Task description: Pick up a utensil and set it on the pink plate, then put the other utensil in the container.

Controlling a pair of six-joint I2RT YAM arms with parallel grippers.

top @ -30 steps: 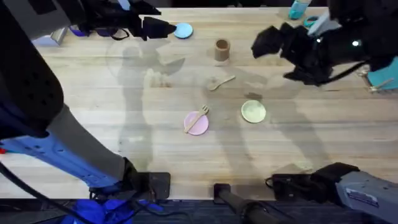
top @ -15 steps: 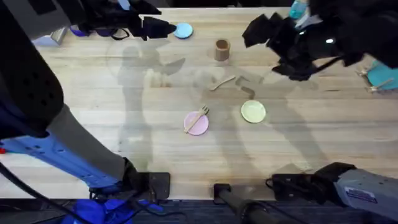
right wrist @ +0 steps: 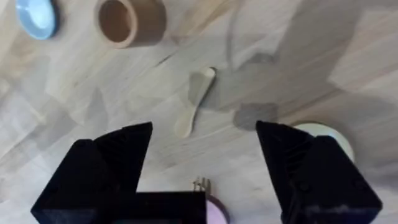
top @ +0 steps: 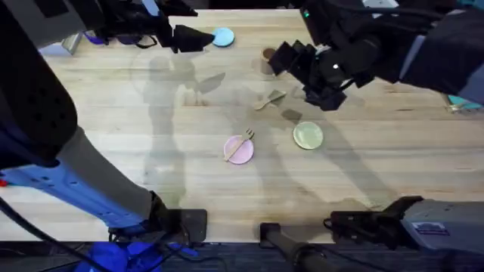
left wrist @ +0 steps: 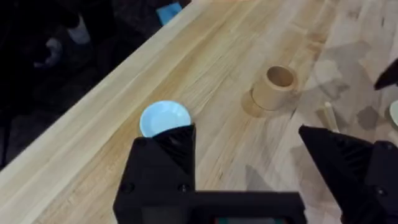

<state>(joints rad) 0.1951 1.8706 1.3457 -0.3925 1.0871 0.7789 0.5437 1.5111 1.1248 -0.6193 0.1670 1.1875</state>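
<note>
On the tabletop (top: 393, 159), the fork (top: 243, 139) already lies across the pink plate (top: 239, 149), so the first step reads as done and the spoon step is in hand. Right gripper (right wrist: 202, 162), fingers wide and empty, hangs above the spoon (right wrist: 194, 101), which lies flat between the cup (right wrist: 129, 21) and the plate. Next move, as judged: descend, close on the spoon handle, carry it to the cup; left gripper (left wrist: 249, 155) waits open near the blue disc (left wrist: 164, 117).
</note>
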